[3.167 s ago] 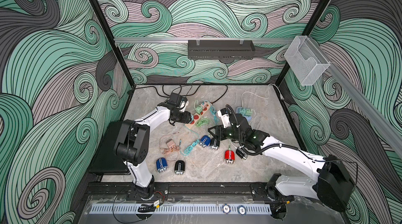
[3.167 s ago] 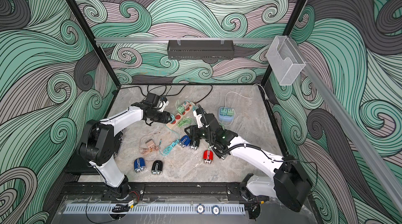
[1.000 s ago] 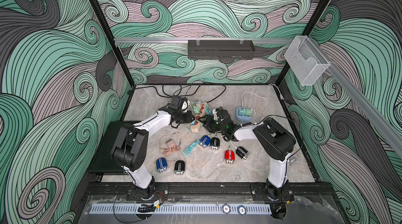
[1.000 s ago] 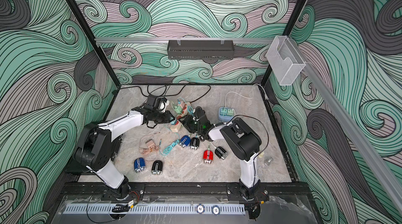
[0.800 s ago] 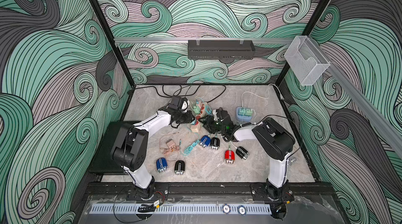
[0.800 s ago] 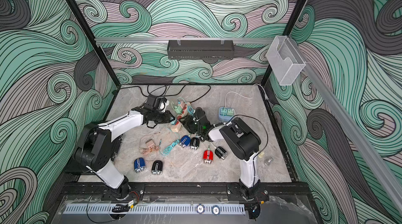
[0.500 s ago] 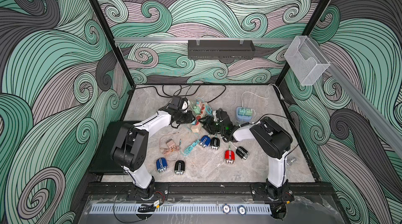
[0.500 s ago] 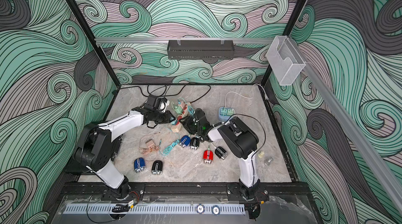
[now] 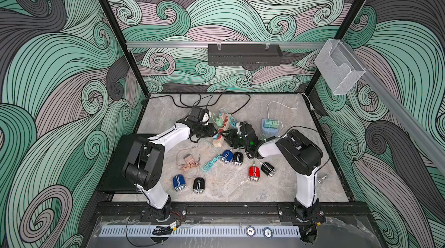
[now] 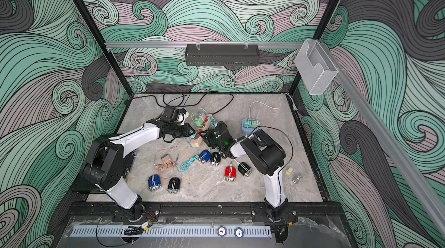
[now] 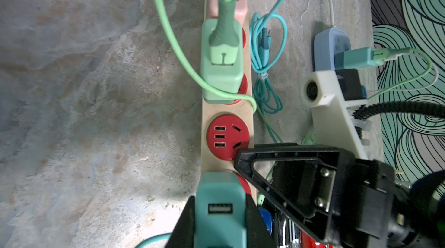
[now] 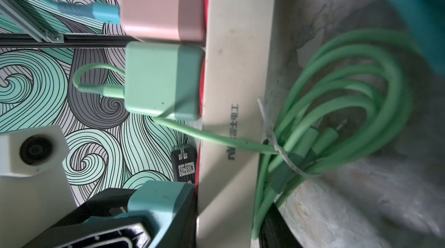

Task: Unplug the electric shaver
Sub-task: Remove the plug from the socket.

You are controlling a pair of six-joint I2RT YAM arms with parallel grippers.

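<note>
left gripper: clenched on teal adapter (bottom centre, seated in power strip) | right gripper: at strip's right edge, grip state can't tell

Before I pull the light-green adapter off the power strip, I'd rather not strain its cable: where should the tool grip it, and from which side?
I'd grip the light-green adapter by its two flat faces parallel to the long edges of the power strip. Come in from the empty red socket side: the pink adapter crowds the opposite face, and the cable plug fills the top.
</note>
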